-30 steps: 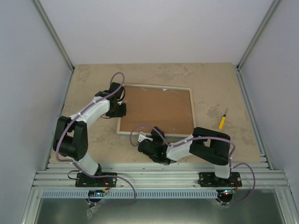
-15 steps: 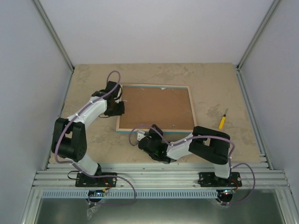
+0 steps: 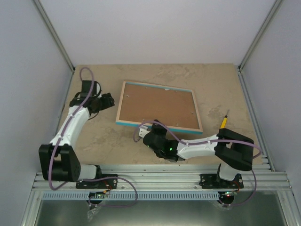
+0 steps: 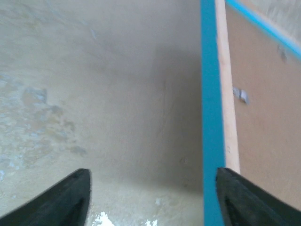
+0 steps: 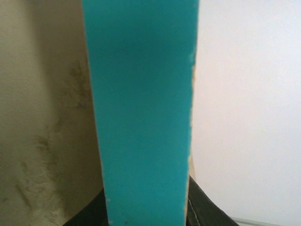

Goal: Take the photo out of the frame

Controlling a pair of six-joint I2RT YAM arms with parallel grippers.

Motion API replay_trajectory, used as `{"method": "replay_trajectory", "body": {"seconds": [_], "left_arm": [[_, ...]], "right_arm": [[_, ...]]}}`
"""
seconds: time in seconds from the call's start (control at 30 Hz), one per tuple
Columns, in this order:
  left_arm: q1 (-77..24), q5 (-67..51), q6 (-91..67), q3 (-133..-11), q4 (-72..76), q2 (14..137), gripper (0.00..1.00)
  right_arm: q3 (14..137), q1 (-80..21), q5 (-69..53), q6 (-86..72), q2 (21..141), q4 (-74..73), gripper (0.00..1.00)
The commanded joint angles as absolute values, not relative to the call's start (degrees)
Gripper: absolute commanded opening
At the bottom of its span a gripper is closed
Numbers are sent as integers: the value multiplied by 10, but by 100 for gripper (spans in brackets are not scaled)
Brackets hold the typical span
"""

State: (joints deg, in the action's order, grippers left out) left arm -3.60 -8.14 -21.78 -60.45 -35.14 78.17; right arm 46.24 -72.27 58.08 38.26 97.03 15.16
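Frame (image 3: 157, 106) lying back-up mid-table (image 3: 94, 136), turquoise rim facing near. R gripper (image 3: 151, 128) clamping near-left edge; only its wrist cam showing rim betw. fingers. L gripper (image 3: 109, 100) gaping wide, hovering left of frame, apart. Screwdriver (image 3: 225, 121) lying right.

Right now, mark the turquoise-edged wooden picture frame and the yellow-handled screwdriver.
turquoise-edged wooden picture frame (image 3: 157, 107), top external view, on its brown fibreboard back.
yellow-handled screwdriver (image 3: 224, 123), top external view, on its yellow handle.

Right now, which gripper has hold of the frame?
The right gripper, clamped on the near turquoise edge of the frame; the left gripper hangs open beside it.
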Motion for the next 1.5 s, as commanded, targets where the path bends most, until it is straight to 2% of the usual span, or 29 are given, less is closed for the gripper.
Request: {"method": "replay_trajectory", "body": {"seconds": [0.0, 0.17, 0.3, 0.9, 1.47], "left_arm": [[18, -95, -258, -570, -278, 700, 86], [73, -110, -297, -518, -216, 614, 96], [79, -120, -295, -510, -215, 602, 99], [80, -147, -281, -508, -213, 603, 100], [83, -158, -279, -506, -212, 606, 100]], "right_arm": [[498, -708, 545, 307, 914, 136, 1], [511, -693, 510, 285, 874, 131, 0], [530, -684, 463, 258, 844, 127, 1], [564, -608, 234, 79, 734, 159, 1], [529, -469, -63, -221, 670, 155, 1]]}}
